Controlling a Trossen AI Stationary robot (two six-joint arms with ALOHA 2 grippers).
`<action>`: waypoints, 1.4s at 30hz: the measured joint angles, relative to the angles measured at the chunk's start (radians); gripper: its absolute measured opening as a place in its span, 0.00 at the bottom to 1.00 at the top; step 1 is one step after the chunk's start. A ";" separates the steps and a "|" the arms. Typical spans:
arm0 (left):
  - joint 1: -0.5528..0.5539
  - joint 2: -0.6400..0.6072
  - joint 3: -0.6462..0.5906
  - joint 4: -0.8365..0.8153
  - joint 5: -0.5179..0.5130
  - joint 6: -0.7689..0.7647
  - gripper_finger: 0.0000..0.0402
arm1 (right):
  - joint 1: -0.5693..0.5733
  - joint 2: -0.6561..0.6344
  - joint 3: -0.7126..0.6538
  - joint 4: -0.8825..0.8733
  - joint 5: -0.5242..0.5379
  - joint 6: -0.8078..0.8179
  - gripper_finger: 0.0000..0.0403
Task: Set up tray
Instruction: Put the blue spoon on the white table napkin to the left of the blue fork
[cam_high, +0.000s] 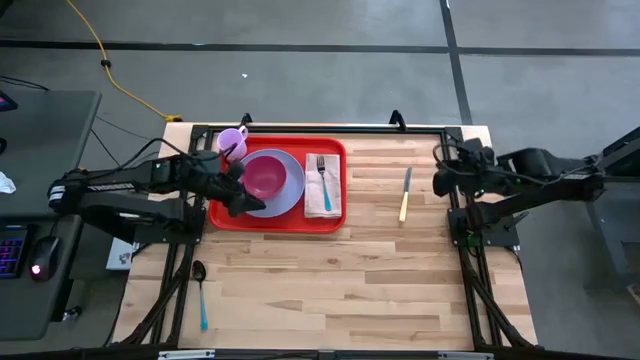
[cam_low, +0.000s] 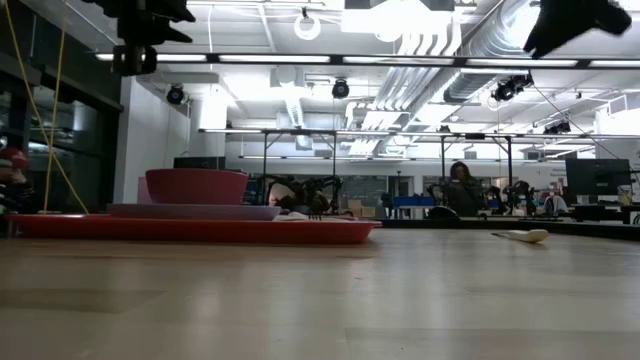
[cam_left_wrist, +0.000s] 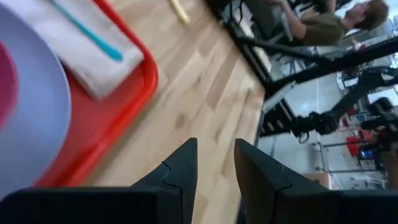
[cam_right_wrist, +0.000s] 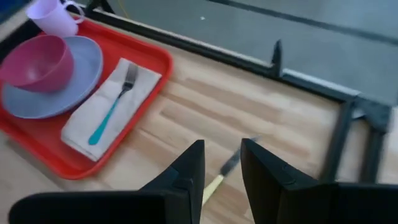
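The left gripper (cam_high: 243, 200) is being partly lost against the dark arm in the overhead view, and in the low view both arms are being cut off at the upper edge. From the left wrist, its two dark angular fingers (cam_left_wrist: 180, 171) are being shown with a narrow gap between them and nothing held. The right gripper (cam_right_wrist: 219, 163) is likewise being seen slightly parted and empty, poised above the yellow-handled knife (cam_high: 405, 194), whose blade is being half hidden behind the fingers in the right wrist view. The tray (cam_high: 225, 218), flat red plastic with rounded corners and a raised rim, is lying at the far left of the wooden table (cam_high: 330, 280), directly under the left gripper and well apart from the right one. On it, a round lavender plate (cam_high: 290, 195) carrying a pink bowl (cam_high: 264, 175), a lavender cup (cam_high: 233, 139) and a folded napkin (cam_high: 322, 205) with a teal-handled fork (cam_high: 323, 178) are being carried. A spoon (cam_high: 200, 290) is lying near the table's left edge.
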 joint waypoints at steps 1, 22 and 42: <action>-0.013 0.007 0.016 -0.025 0.001 -0.022 0.34 | 0.009 -0.027 -0.046 0.041 -0.001 0.008 0.20; -0.722 0.192 0.150 -0.386 -0.287 -0.884 0.34 | 0.025 -0.348 -0.461 0.456 -0.044 -0.058 0.20; -1.173 0.475 0.150 -0.459 -0.342 -1.620 0.34 | 0.025 -0.362 -0.460 0.465 -0.103 -0.124 0.20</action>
